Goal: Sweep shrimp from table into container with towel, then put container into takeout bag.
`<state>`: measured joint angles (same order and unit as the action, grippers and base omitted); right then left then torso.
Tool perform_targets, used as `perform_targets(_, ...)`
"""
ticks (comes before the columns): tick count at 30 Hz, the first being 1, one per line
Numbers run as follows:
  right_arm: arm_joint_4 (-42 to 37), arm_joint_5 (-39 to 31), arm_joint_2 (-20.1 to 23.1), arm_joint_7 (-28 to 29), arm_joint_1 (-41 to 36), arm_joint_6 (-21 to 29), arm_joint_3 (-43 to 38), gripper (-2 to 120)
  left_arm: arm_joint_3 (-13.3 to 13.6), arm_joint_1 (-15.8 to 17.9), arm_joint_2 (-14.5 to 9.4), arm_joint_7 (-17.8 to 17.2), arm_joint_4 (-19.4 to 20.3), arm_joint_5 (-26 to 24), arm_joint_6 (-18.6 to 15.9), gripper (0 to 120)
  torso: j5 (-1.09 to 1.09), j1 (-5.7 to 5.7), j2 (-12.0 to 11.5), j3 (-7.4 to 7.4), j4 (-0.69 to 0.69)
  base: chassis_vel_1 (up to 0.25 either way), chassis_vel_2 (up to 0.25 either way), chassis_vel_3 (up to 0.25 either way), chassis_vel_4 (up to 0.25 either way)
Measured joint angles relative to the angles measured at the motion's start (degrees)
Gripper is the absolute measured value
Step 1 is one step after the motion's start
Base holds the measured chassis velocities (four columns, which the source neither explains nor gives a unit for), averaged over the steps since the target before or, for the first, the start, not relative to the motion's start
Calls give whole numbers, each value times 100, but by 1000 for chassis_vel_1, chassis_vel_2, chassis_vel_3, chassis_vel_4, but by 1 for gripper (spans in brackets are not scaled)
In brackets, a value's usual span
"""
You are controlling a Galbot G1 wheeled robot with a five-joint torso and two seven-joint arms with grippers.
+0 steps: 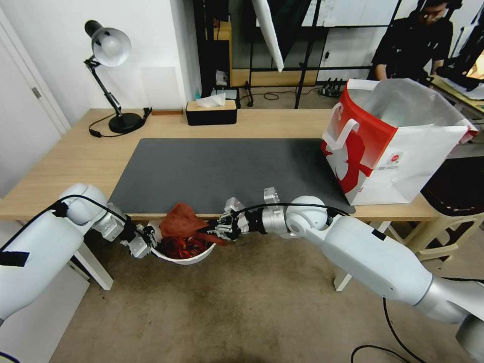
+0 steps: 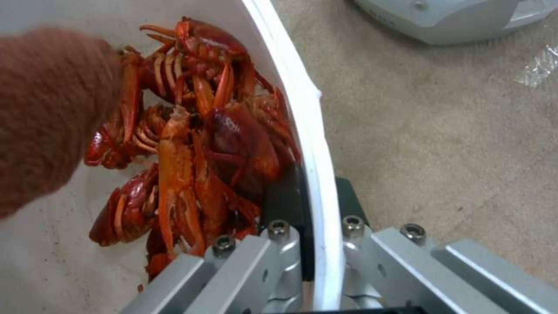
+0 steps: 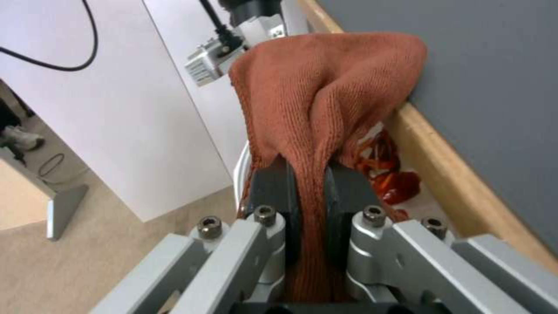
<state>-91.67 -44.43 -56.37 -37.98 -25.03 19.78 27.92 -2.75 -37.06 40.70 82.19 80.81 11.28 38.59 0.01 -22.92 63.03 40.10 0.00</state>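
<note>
Light wood makes up the tabletop (image 1: 75, 156), which stretches wide across a white-walled room over a worn beige carpet (image 1: 242, 312), with a large dark grey mat (image 1: 222, 171) laid along its middle. At the far left stands a black desk lamp (image 1: 108, 50), and near the far middle edge a black tissue box (image 1: 210, 112). On the right end sits the takeout bag (image 1: 388, 146), red and white, its mouth open and its silvery lining showing. Just below the near edge of the tabletop, left of centre, the container (image 1: 189, 259) hangs over the carpet with the shrimp (image 2: 198, 144) piled inside it. The left gripper (image 1: 145, 243) has its fingers closed on the container's left rim, one inside the wall and one outside. The right gripper (image 1: 222, 228) comes in from the right with its fingers pinched tight on a fold of the towel (image 3: 325, 100), which drapes from the near edge of the tabletop down over the container and the shrimp.
</note>
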Motion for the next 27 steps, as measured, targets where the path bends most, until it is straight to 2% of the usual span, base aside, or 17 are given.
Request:
perform_targets(7,-132,-196,42,120,-70,-4,-252,7,11,-5,25,-1,-5,-1,2,0,0,0,0,1,0,0,0,0,0)
perform_targets(10,-226,-705,-32,630,-168,-85,-595,7,36,-5,46,-1,-4,7,3,0,0,0,0,1,0,0,0,0,0)
perform_targets(11,-226,-705,-32,630,-168,-85,-595,7,36,-5,46,-1,-4,7,3,0,0,0,0,1,0,0,0,0,0)
perform_targets(13,-322,-1122,-114,1443,-265,-182,-824,7,43,-5,56,0,2,13,4,0,-1,0,0,1,0,0,0,0,0)
perform_targets(14,-322,-1122,-114,1443,-265,-182,-824,7,43,-5,56,0,2,13,4,0,-1,0,0,1,0,0,0,0,0)
perform_targets(16,-411,-1270,-197,2357,-349,-187,-999,7,47,-14,60,1,10,19,5,0,0,0,0,1,0,0,0,0,0)
perform_targets(17,-475,-1290,-259,3097,-397,-125,-1111,7,49,-21,65,1,16,23,7,0,0,0,0,1,0,0,0,0,0)
perform_targets(18,-475,-1290,-259,3097,-397,-125,-1111,7,49,-21,65,1,16,23,7,0,0,0,0,1,0,0,0,0,0)
perform_targets(20,-529,-1286,-368,4244,-464,48,-1303,7,51,-37,80,3,25,43,11,0,0,0,0,1,0,0,0,0,0)
perform_targets(21,-529,-1286,-368,4244,-464,48,-1303,7,51,-37,80,3,25,43,11,0,0,0,0,1,0,0,0,0,0)
perform_targets(22,-531,-1248,-428,4913,-501,208,-1400,7,52,-50,91,4,35,54,13,0,-1,0,0,1,0,0,0,0,0)
perform_targets(24,-537,-1140,-471,5833,-581,513,-1594,7,54,-73,100,5,69,75,13,0,0,0,0,1,0,0,0,0,0)
perform_targets(25,-537,-1140,-471,5833,-581,513,-1594,7,54,-73,100,5,69,75,13,0,0,0,0,1,0,0,0,0,0)
perform_targets(27,-641,-1135,-448,6348,-680,803,-1743,7,60,-85,109,6,96,90,12,0,0,0,0,1,-1,0,0,0,0)
